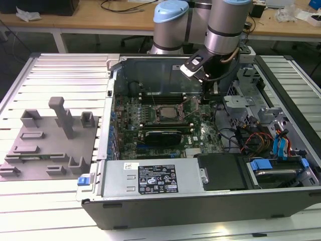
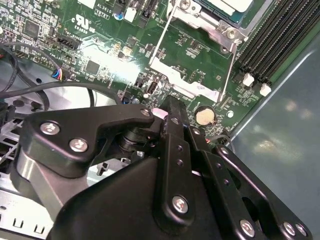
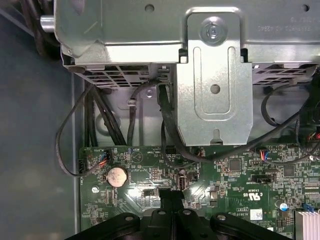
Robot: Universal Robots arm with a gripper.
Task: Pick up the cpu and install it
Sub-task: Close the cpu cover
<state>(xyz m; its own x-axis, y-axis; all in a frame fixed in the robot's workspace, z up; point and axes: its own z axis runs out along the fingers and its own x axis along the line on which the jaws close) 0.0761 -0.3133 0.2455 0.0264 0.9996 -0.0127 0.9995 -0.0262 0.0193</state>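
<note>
In the first wrist view the gripper (image 3: 170, 196) runs off the picture's edge, and its black body is cut short; in the second wrist view that body hides the motherboard (image 2: 100, 45) beneath it; there the cpu (image 2: 232, 5) is cut off by the edge, a pale corner lying within the socket frame (image 2: 220, 31); in the exterior view the gripper is up and to the right of the socket frame, and the grey cpu can be seen inside.

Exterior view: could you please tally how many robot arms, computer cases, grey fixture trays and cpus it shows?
robot arm: 1
computer case, open: 1
grey fixture tray: 1
cpu, in the socket on the motherboard: 1
Total: 4
</note>
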